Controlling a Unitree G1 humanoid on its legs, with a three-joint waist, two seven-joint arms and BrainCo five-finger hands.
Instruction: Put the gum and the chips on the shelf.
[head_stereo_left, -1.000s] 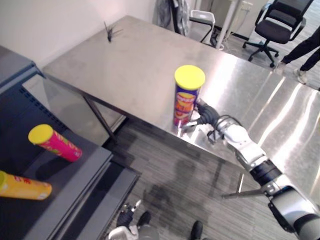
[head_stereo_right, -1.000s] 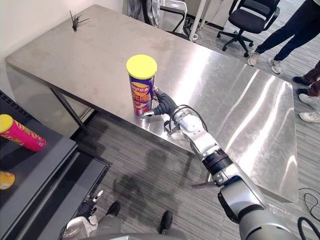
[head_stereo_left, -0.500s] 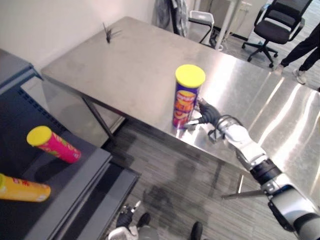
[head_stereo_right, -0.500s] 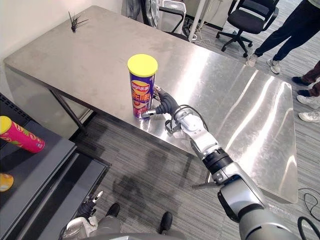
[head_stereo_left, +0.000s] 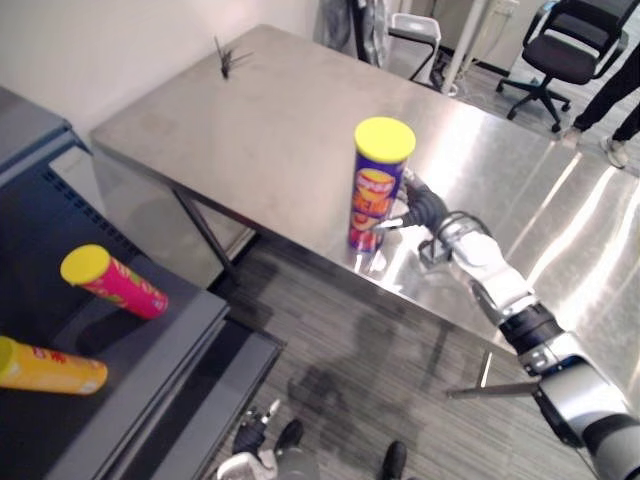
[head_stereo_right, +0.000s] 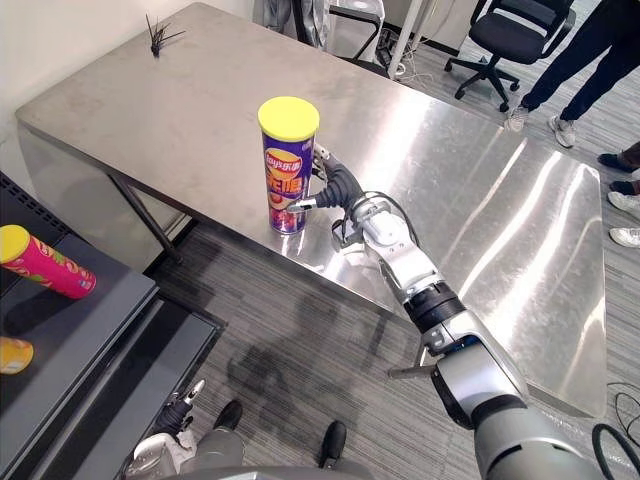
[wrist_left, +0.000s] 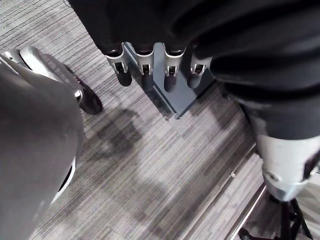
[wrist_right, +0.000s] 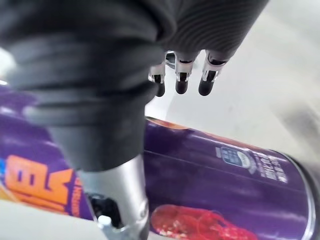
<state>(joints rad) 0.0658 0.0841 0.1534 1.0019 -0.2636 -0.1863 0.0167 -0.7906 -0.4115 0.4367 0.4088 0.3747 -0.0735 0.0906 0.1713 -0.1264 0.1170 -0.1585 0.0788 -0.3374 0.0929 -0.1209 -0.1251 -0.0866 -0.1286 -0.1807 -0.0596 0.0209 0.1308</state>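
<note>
A purple chips can (head_stereo_left: 378, 195) with a yellow lid stands upright near the front edge of the steel table (head_stereo_left: 270, 130). My right hand (head_stereo_right: 340, 188) is at its right side, about halfway up. The hand is open: the thumb lies across the can's front and the straight fingers (wrist_right: 182, 80) reach past its far side, with a gap of bare table between them and the can (wrist_right: 225, 165). My left hand (head_stereo_left: 255, 430) hangs low over the floor, its fingers (wrist_left: 145, 62) relaxed and holding nothing.
At the left a dark grey shelf (head_stereo_left: 150, 350) holds a pink can (head_stereo_left: 115, 283) and a yellow can (head_stereo_left: 50, 365), both standing upright. A black spidery thing (head_stereo_right: 157, 35) sits on the table's far corner. An office chair (head_stereo_right: 505, 25) and a person's legs (head_stereo_right: 585, 50) are behind the table.
My right hand has risen a little along the can, its thumb now higher on the front. The can has stayed where it stood. The camera shifted slightly.
</note>
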